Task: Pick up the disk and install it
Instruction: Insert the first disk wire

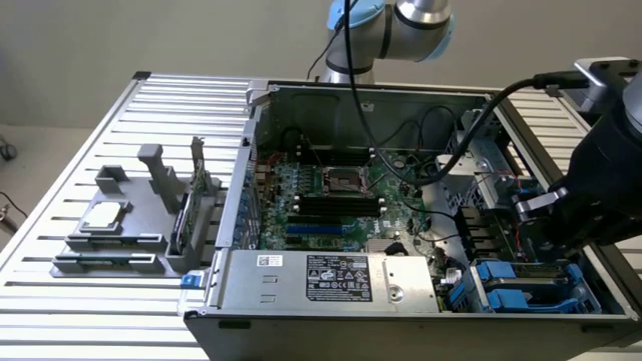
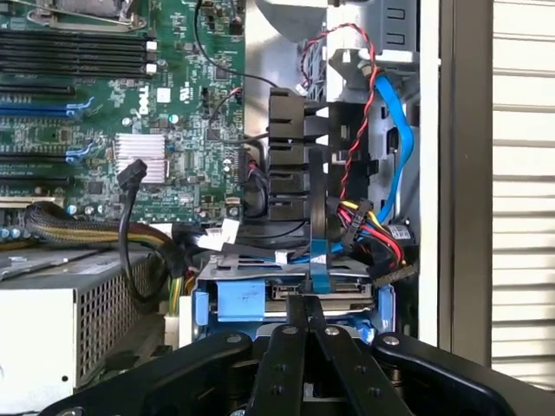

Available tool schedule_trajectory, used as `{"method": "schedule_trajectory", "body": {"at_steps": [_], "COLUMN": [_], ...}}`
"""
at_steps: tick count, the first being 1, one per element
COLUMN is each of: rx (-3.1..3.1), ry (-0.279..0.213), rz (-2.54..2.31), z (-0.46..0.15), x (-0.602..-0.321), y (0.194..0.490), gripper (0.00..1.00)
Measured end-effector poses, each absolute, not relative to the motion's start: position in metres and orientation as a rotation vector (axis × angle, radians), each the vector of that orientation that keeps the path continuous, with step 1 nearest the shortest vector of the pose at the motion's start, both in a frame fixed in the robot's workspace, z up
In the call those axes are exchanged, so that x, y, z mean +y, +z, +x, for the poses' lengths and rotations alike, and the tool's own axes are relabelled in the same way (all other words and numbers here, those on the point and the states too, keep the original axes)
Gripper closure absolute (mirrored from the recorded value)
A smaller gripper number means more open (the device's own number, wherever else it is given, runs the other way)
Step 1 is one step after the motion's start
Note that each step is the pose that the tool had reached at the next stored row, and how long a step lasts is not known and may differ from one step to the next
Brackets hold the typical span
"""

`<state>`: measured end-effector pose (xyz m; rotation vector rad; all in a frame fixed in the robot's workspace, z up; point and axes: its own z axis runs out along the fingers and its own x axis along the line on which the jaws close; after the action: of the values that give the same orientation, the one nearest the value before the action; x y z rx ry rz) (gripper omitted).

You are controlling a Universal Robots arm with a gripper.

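Eyes on the disk: stands on edge in the drive bay at a corner of the computer case, blue rails on both sides, grey metal edge towards the wrist camera. Same disk in the exterior view, low in the case on that view's right.

Right at it, the fingers: black, pressed together, pinching nothing, tips at the disk's edge. Touching or just clear, can't tell.

Beside the bay, a bundle of red, yellow and black wires and a blue cable curving alongside. Further out, the green motherboard across the case floor, then the grey power supply with its white label along the near wall. Black arm reaching into the case from the exterior view's right.

Out on the slatted surface, on the exterior view's left, a grey rack with a small square chip on it and a thin green card standing upright.
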<state>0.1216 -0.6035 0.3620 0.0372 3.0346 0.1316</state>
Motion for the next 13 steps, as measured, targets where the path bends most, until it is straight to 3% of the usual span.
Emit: {"method": "schedule_trajectory", "body": {"at_steps": [13], "rx": [3.017], "ry": [0.125], "rz": [0.294], "z": [0.1215], "x": [-0.6035], "y": [0.362], "gripper": [0.89]}}
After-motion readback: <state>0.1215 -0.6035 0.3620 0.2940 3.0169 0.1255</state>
